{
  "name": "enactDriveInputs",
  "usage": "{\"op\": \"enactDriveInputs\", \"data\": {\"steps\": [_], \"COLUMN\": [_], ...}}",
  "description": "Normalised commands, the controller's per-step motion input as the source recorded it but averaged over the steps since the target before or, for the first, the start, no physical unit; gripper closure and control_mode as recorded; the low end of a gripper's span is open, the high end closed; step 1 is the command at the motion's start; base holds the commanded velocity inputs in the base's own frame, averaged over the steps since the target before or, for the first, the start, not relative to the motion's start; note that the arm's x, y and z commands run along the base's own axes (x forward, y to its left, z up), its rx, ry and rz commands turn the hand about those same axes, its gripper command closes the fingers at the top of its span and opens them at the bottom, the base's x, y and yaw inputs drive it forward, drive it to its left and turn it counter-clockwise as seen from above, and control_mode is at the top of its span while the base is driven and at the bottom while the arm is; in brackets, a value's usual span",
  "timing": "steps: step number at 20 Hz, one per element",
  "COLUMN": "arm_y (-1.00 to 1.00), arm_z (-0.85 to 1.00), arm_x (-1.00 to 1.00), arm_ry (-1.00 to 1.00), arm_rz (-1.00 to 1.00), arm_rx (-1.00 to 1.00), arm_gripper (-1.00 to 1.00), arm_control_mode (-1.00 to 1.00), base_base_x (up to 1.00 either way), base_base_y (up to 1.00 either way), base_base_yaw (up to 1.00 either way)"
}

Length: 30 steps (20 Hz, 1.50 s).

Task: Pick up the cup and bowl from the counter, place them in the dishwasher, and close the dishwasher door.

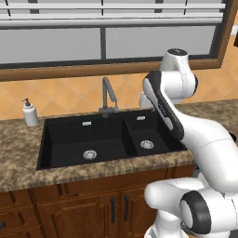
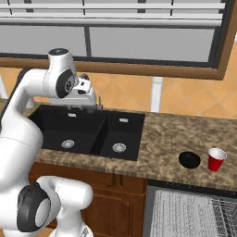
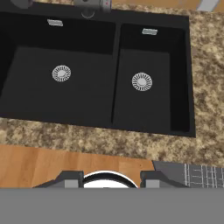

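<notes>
The red cup [image 2: 216, 159] stands upright on the counter [image 2: 171, 139], well to the right of the black double sink [image 2: 88, 132], and the small black bowl [image 2: 189, 159] sits just to its left, near it but not touching. Both rest on the speckled brown worktop towards its near edge. Directly below them, the dishwasher [image 2: 194, 210] shows its light grey wire rack [image 2: 185, 215] under the counter edge; the dishwasher door is down. In the hand view a corner of the same rack [image 3: 201, 175] appears at the lower right, beside the wooden floor [image 3: 65, 159]. The gripper [image 2: 90, 102] hangs above the sink near the grey faucet [image 1: 108, 96], far from the cup and bowl, holding nothing; in the hand view its fingertips [image 3: 70, 179] rise at the bottom with a clear gap between them, so the jaws stand partly apart. The sink's larger basin lies to the left and the smaller to the right, each with a round silver drain [image 3: 141, 81]. A white soap dispenser [image 1: 30, 113] stands on the counter at the far left of the sink. Behind the counter runs an orange tiled wall [image 1: 60, 95], and above it a wood-framed window [image 2: 139, 41].
</notes>
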Motion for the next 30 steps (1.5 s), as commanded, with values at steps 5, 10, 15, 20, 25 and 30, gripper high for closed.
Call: {"op": "enactDriveInputs", "data": {"steps": [5, 10, 15, 20, 25, 30], "arm_y": [-0.50, -1.00, -1.00, -1.00, -1.00, -0.71], "arm_z": [-0.05, -0.23, -0.40, -0.42, -0.46, -0.68], "arm_x": [0.00, 0.19, 0.09, 0.10, 0.13, 0.10], "arm_ry": [0.00, 0.02, 0.02, 0.04, 0.12, 0.10], "arm_rz": [-0.04, -0.21, -0.23, -0.08, 0.00, 0.00], "arm_rx": [-0.05, -0.04, -0.05, -0.01, 0.09, -0.01], "arm_gripper": [-1.00, -1.00, -1.00, -1.00, -1.00, -1.00], "arm_control_mode": [-1.00, -1.00, -1.00, -1.00, -1.00, -1.00], "base_base_x": [0.00, 0.00, 0.00, 0.00, 0.00, 0.00], "base_base_y": [0.00, 0.00, 0.00, 0.00, 0.00, 0.00], "base_base_yaw": [0.00, 0.00, 0.00, 0.00, 0.00, 0.00]}}
